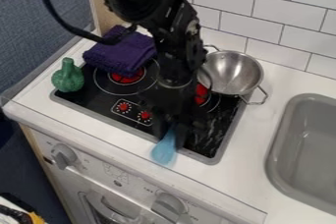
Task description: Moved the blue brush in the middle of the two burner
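White oven front (pixel 134 179), nearest the camera, with grey knobs (pixel 169 207). Above it, my gripper (pixel 172 133) is clamped on the blue brush (pixel 164 151), whose wide end overlies the white counter just beside the front edge of the black stovetop (pixel 98 101).

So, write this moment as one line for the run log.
claw: at blue brush; bristles: over front edge of cooktop, not between burners; metal pot: rear right; purple cloth: rear left
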You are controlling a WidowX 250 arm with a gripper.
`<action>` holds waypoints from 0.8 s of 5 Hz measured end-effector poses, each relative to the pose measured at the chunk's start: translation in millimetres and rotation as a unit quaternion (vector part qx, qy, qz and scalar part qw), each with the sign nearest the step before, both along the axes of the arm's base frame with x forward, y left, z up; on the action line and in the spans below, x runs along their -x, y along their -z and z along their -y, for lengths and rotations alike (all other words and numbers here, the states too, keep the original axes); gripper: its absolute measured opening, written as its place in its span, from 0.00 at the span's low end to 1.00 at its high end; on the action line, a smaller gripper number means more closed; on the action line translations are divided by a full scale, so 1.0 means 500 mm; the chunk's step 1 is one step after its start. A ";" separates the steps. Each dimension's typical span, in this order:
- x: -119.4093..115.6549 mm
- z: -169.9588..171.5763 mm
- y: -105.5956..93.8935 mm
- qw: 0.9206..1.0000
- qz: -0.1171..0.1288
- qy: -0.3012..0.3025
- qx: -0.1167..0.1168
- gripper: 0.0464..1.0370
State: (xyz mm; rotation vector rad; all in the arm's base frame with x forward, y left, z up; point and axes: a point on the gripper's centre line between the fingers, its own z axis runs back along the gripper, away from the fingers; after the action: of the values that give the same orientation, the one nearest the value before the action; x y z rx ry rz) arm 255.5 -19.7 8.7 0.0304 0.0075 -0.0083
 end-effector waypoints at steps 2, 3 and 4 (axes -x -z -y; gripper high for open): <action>-0.088 -0.064 -0.142 0.998 0.050 -0.046 0.011 0.31; -0.157 -0.089 -0.121 0.998 0.046 -0.046 0.018 0.31; -0.196 -0.117 -0.095 0.998 0.047 -0.047 0.022 0.31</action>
State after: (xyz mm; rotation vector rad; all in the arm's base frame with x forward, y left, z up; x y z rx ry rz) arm 353.4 38.7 56.1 -0.0143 -0.0843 0.0878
